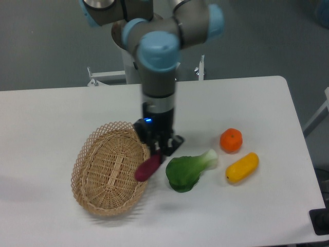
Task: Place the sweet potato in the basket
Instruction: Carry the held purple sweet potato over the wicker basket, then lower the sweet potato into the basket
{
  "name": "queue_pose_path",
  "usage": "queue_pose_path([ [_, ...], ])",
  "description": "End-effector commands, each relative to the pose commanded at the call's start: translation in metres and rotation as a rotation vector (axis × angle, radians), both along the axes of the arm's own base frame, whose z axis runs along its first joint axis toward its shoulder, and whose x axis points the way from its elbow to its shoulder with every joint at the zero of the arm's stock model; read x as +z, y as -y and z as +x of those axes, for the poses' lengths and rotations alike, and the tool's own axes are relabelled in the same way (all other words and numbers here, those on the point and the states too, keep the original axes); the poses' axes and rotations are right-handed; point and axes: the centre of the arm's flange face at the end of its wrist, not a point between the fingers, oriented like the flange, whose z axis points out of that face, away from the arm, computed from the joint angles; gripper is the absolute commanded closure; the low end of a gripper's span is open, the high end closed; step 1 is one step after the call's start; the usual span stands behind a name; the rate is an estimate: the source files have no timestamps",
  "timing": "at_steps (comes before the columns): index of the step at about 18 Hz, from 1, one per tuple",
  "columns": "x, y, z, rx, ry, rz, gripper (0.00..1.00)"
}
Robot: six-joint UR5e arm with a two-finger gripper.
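Carry nearly done, drop pending.
My gripper (156, 149) is clamped on the sweet potato (148, 168), hanging over the basket (97, 146) right rim; release left.

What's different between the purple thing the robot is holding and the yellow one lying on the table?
The sweet potato is reddish-purple; the yellow fruit is bright yellow. The sweet potato hangs tilted in the gripper over the right rim of the basket, while the yellow fruit lies untouched on the table near the orange. The yellow fruit looks plumper. Both are elongated and smooth.
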Motion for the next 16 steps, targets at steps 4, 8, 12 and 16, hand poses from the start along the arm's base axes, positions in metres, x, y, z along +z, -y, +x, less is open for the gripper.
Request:
queue_pose_path([
  [4,-0.042,-0.006,0.030,-0.082,0.028,-0.078,0.82],
  [8,-0.072,-0.005,0.052,-0.189,-0.015,-0.181,0.82],
  [12,-0.090,-0.001,0.057,-0.219,-0.003,-0.218,0.82],
  [16,-0.100,-0.004,0.061,-0.230,0.004,-0.233,0.80],
])
